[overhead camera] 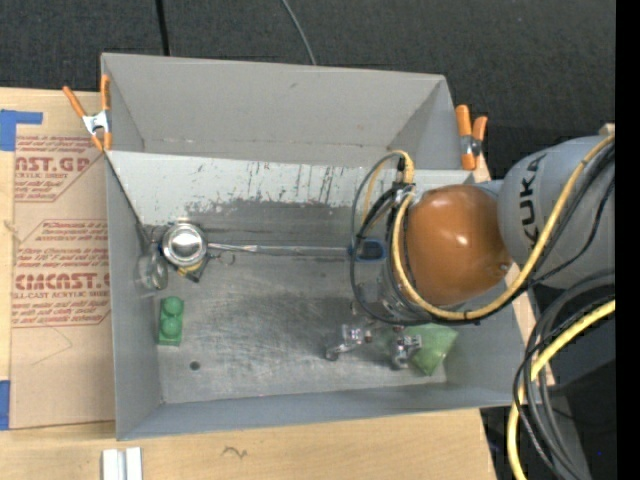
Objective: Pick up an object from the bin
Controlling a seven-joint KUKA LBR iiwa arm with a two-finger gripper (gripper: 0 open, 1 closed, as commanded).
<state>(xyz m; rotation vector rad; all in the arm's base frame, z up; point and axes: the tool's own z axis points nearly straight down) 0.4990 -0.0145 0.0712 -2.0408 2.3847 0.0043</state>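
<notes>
My gripper is low over the bin floor at the front right, below the orange dome. Its two fingertips stand apart, so it is open, and bare floor shows between them. A pale green, soft-looking lump lies just right of the right-hand finger, outside the gap and against the bin's right wall. A shiny metal cup with a long thin handle lies across the back of the floor, and the handle's blue end reaches under the arm.
A small green brick lies at the left wall, in front of the metal cup. A clear glassy piece sits beside the cup. The arm and its cables cover the right side of the bin.
</notes>
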